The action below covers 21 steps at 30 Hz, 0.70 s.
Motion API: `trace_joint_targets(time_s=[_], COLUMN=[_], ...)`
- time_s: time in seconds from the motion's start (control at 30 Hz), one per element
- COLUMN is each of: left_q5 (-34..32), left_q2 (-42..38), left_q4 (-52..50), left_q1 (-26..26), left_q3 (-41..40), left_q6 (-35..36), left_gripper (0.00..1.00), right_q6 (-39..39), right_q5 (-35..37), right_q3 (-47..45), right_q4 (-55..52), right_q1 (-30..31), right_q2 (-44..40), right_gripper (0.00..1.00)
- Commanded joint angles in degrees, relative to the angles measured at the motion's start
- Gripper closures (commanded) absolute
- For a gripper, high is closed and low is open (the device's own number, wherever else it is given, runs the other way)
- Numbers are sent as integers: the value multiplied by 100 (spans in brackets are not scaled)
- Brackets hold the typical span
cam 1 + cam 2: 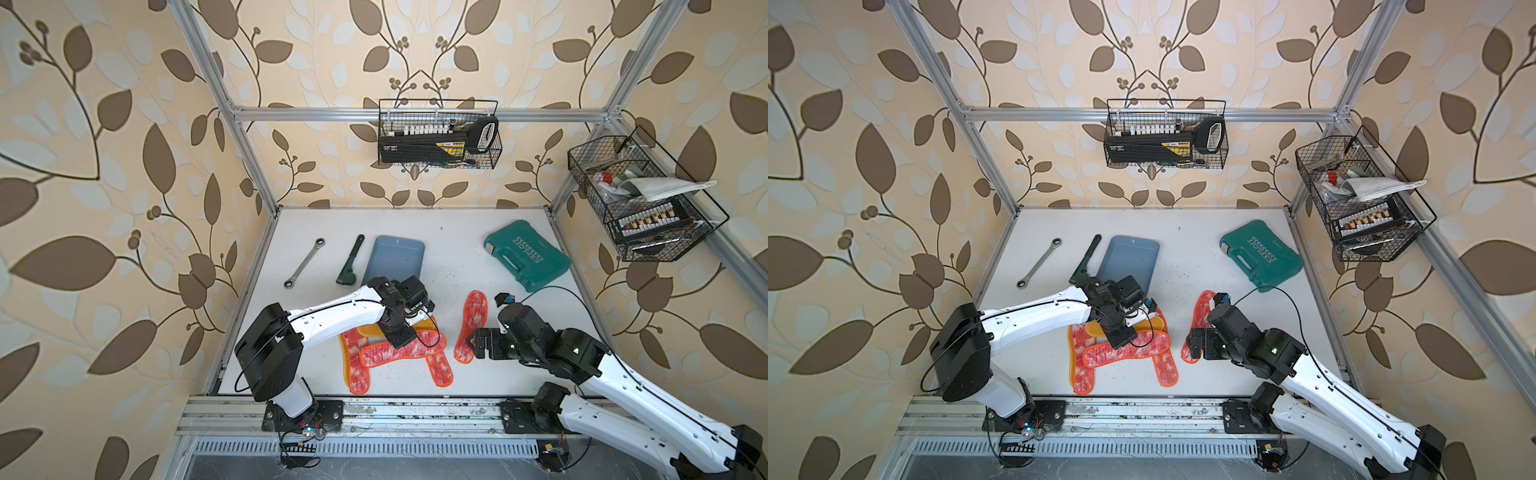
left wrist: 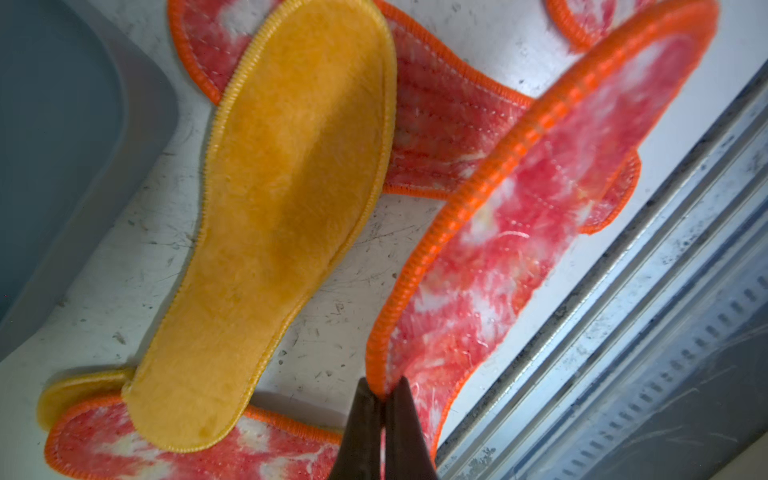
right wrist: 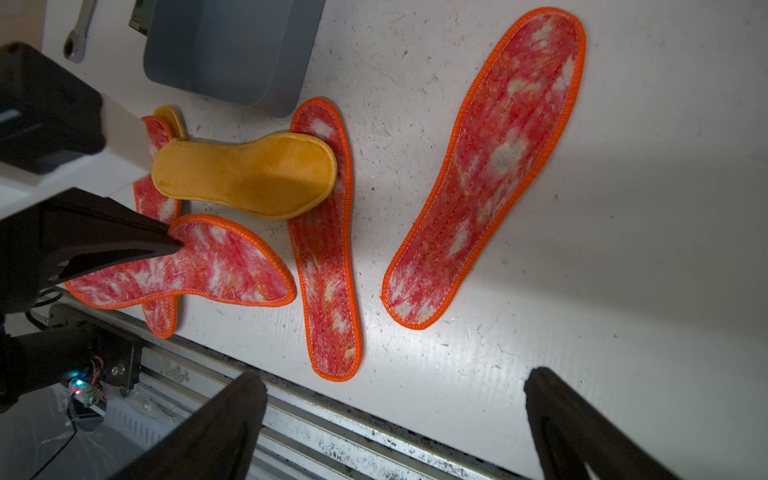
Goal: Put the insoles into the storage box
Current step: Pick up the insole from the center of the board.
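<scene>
Insoles (image 1: 374, 361) lie heaped on the near part of the table (image 1: 457, 266) in both top views, with 1 lone insole (image 1: 473, 316) apart at 3 o'clock from the heap. The storage box (image 1: 395, 255) sits near the heap at 12 o'clock. A teal case (image 1: 525, 255) is at 2 o'clock, a ratchet spanner (image 1: 303, 262) and a green wrench (image 1: 351, 262) at 11 o'clock. The left gripper (image 1: 400, 343) hangs over the heap; the right gripper (image 1: 470, 344) hovers at the lone insole's near end.

Left wrist view: the left gripper's 2 fingers (image 2: 365, 419) pinch the orange edging of a red-white insole (image 2: 519, 232), that edge curling up. A yellow insole (image 2: 291, 199) lies across others beside it.

Right wrist view: the right gripper's jaws stand wide, gripping nothing, with the lone insole flat beyond them.
</scene>
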Motion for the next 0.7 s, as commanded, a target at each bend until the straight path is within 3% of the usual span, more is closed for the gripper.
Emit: trace_joint_targets(time_s=[0.0,0.33,0.53,0.67], left_q5=[-169,-1937,-2073,-2066], left_q2=[-481,-1497,-1938,-2173], left_q4=[-154,947,1850,2173], left_q1=[15,78,45,44], left_q3=[237,-70,-777,-1076], left_q6=[-774,-4341,-5934,-6530], left_gripper=[100,100,100,100], right_q6=[159,830,1146,1258], right_q5=[10,-667,-843,-952], right_q3=[182,-151,-390,-395], right_q4=[295,2375,3860,4759], right_q1=[4,-34,-19,16], right_q2=[-115,80,595,1150], right_gripper=[1,3,6,11])
